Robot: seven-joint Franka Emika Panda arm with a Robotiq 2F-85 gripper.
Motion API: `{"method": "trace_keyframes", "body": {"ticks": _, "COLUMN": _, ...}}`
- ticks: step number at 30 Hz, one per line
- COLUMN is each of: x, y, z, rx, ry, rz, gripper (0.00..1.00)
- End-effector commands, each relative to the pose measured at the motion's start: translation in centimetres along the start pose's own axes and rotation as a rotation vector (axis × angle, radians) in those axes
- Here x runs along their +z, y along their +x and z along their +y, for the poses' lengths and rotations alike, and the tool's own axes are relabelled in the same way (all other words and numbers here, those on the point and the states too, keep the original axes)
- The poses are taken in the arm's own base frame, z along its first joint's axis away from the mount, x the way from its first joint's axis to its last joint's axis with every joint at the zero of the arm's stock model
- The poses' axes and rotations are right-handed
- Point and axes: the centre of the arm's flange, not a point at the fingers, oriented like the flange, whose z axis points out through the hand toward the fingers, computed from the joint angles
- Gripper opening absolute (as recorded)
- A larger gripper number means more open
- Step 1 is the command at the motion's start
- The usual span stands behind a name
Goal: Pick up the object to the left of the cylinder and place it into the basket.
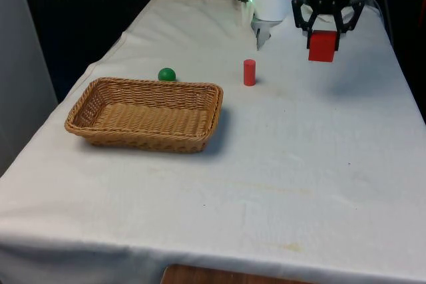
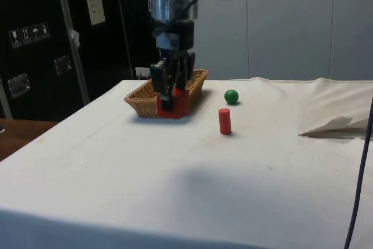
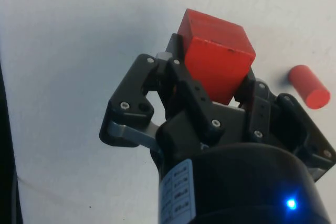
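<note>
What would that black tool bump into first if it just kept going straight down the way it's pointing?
Probably just the white tablecloth. The tool points downward, shut on a red cube, so the cube would land first. The red cylinder stands off to one side, apparently clear, though depth is uncertain.

- Even overhead light brightens the white cloth [image 1: 299,164].
- Soft shadow pools at the basket's [image 1: 146,114] 4 o'clock side.
- Side view: a faint, diffuse shadow darkens the cloth's centre.
</note>
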Motion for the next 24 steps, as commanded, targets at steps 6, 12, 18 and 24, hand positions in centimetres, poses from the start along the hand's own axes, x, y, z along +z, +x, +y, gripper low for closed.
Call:
{"method": "trace_keyframes", "body": {"ticks": 6, "x": -0.6, "y": 1.3, "z": 0.9, "rx": 0.003, "ry": -0.014, "rz": 0.003, "gripper": 0.0}}
{"method": "trace_keyframes", "body": {"ticks": 12, "x": -1.2, "y": 2.8, "z": 1.7, "rx": 0.007, "ry": -0.016, "rz": 0.011, "gripper": 0.0}}
{"method": "trace_keyframes", "body": {"ticks": 18, "x": -1.7, "y": 4.0, "z": 2.7, "rx": 0.011, "ry": -0.021, "rz": 0.019, "gripper": 0.0}}
{"method": "trace_keyframes", "body": {"ticks": 24, "x": -2.1, "y": 5.3, "z": 3.6, "rx": 0.016, "ry": -0.026, "rz": 0.028, "gripper": 0.0}}
